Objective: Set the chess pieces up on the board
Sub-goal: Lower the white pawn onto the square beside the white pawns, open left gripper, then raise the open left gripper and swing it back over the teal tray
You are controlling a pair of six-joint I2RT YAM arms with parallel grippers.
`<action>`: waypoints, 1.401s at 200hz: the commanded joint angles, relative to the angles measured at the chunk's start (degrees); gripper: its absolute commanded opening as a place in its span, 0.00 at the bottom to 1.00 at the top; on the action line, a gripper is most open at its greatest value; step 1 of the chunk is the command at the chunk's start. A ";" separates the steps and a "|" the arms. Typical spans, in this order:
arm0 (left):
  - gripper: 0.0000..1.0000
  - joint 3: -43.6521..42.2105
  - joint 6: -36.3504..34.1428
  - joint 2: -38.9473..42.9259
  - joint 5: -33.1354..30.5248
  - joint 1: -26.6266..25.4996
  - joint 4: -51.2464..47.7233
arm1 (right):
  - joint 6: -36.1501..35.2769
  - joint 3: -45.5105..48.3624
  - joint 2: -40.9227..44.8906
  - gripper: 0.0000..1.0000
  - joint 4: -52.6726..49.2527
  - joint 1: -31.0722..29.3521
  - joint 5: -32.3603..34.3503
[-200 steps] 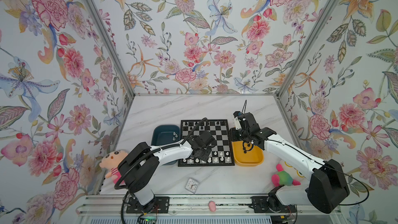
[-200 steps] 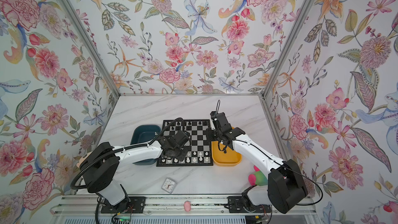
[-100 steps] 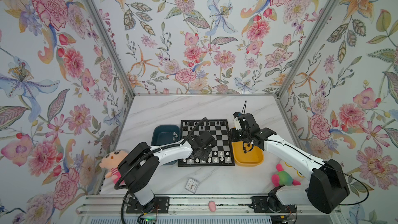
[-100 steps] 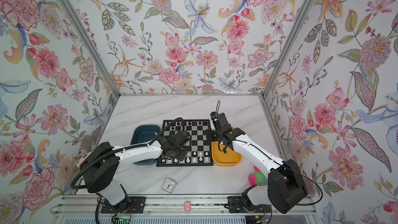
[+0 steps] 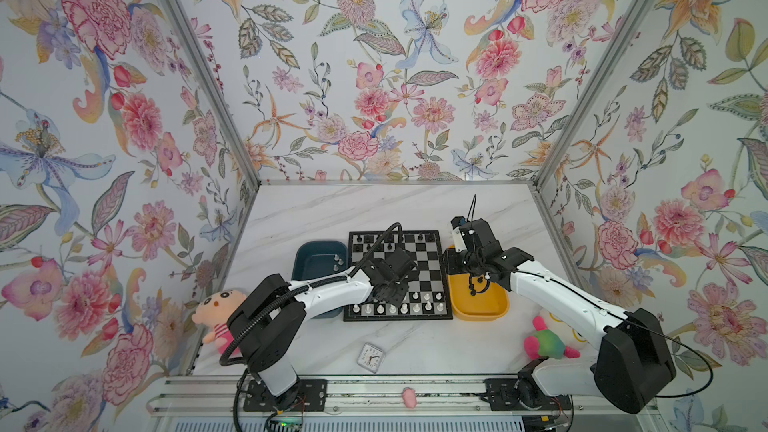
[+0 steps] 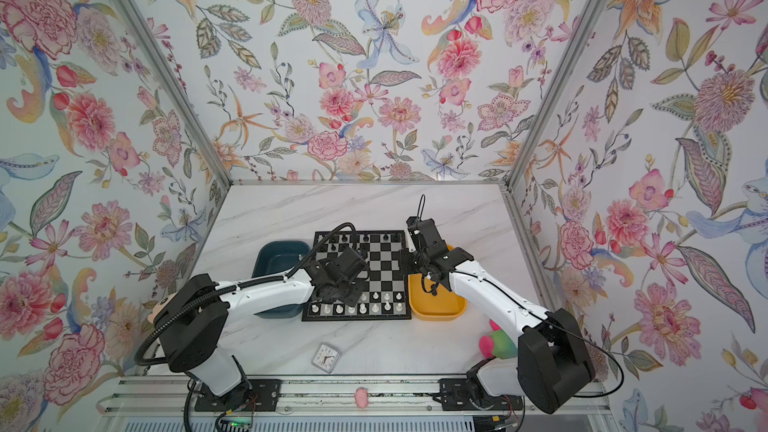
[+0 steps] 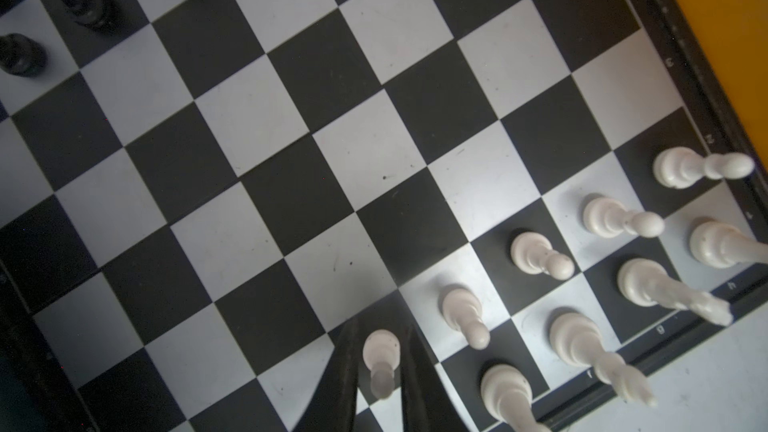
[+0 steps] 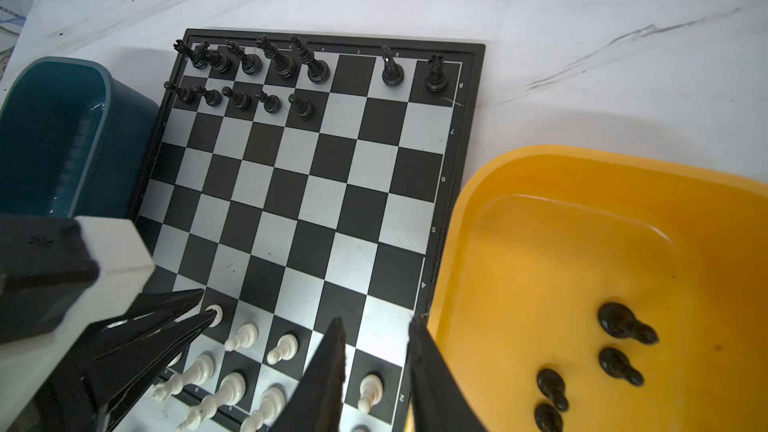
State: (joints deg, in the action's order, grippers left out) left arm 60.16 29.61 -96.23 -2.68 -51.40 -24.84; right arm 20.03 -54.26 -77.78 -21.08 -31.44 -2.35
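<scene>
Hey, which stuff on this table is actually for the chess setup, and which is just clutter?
For the job: board, white pieces, black pieces, teal tray, yellow tray, white pawn between left pincer's open fingers.
Clutter: doll, clock, green-pink plush.

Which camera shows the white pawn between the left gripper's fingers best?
The left wrist view: the white pawn sits large between the fingers of the left gripper. The right wrist view shows it small at the fingertips; in both top views the gripper hides it.
</scene>
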 commanded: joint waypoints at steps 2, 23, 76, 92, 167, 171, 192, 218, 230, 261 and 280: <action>0.22 2.10 0.89 1.29 -3.03 -0.56 -1.93 | 0.75 0.82 1.23 0.29 1.13 -0.20 0.68; 0.22 2.77 1.08 3.30 -5.82 -0.06 -3.28 | 0.62 0.80 1.21 0.29 1.15 -0.20 0.63; 0.23 1.60 0.41 16.33 -9.20 7.01 -7.81 | 0.19 0.36 1.18 0.29 1.07 -0.03 0.59; 0.24 0.14 0.02 20.34 -10.19 10.57 -9.53 | 0.26 0.21 0.80 0.29 1.08 0.15 0.33; 0.29 -4.53 -0.80 24.30 -10.19 22.93 -9.14 | -0.44 0.16 0.08 0.29 1.28 1.22 -0.28; 0.29 -4.88 -0.88 24.13 -9.84 23.43 -8.74 | -0.52 0.20 0.08 0.29 1.32 1.48 -0.28; 0.29 -6.17 -1.08 22.67 -8.77 26.09 -7.53 | -0.64 0.87 0.11 0.29 1.52 2.71 -1.00; 0.29 -7.24 -2.02 19.38 -6.47 28.64 -6.05 | -0.69 1.67 -0.40 0.29 2.10 3.96 -1.99; 0.28 -7.50 -2.35 17.47 -5.66 29.29 -5.52 | -0.67 1.79 -0.70 0.29 2.33 4.48 -2.45; 0.26 -9.30 -3.37 13.80 -2.01 31.13 -1.93 | -0.63 1.64 -1.80 0.29 2.58 5.58 -3.34; 0.25 -9.54 -3.62 12.33 -1.11 31.62 -0.69 | -0.70 1.19 -2.37 0.28 2.54 6.00 -3.80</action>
State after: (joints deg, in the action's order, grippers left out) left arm 51.59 27.51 -82.52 -6.59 -20.80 -28.21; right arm 19.97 -53.06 -78.96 -19.29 -25.98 -4.84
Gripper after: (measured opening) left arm 0.258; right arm 0.285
